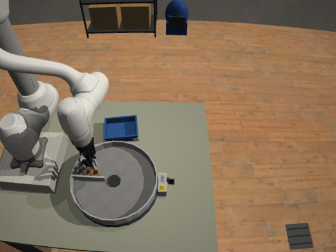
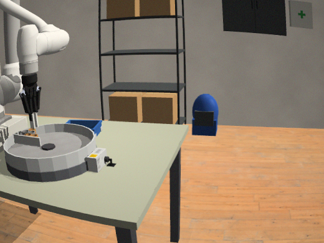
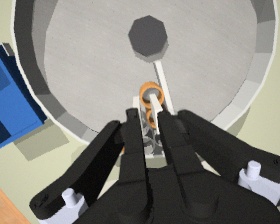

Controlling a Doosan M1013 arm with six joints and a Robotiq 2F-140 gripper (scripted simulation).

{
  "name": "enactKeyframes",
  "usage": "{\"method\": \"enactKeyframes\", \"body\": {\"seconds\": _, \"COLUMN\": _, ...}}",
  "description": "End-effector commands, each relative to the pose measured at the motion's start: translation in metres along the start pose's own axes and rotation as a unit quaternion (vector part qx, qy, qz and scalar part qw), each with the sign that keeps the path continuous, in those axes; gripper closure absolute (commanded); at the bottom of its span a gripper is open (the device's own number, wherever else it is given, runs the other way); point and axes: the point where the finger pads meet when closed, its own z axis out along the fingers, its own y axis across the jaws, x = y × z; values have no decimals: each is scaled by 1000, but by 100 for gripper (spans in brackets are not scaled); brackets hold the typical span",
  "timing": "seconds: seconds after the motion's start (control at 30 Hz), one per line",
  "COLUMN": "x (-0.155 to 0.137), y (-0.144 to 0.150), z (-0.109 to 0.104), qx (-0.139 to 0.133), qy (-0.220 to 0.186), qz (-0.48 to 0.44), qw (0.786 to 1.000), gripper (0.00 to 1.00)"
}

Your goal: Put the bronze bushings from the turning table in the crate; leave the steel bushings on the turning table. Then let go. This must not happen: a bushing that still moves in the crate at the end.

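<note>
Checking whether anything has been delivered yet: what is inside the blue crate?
The blue crate shows only its bare blue floor from the top view; no bushings. The arm hides none of its inside.

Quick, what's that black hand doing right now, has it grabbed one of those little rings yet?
Black hand: nearly closed, holding nothing, its fingers lowered among the bronze bushings on the round grey turning table.
</note>
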Motion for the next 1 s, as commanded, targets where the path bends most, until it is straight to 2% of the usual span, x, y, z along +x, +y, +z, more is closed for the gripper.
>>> {"method": "enactKeyframes", "body": {"seconds": 0.0, "x": 0, "y": 0, "z": 1, "qx": -1, "qy": 0, "qz": 10, "qw": 1000, "gripper": 90}}
{"method": "enactKeyframes", "body": {"seconds": 0.97, "x": 1, "y": 0, "z": 1, "qx": -1, "qy": 0, "qz": 17, "qw": 1000, "gripper": 90}}
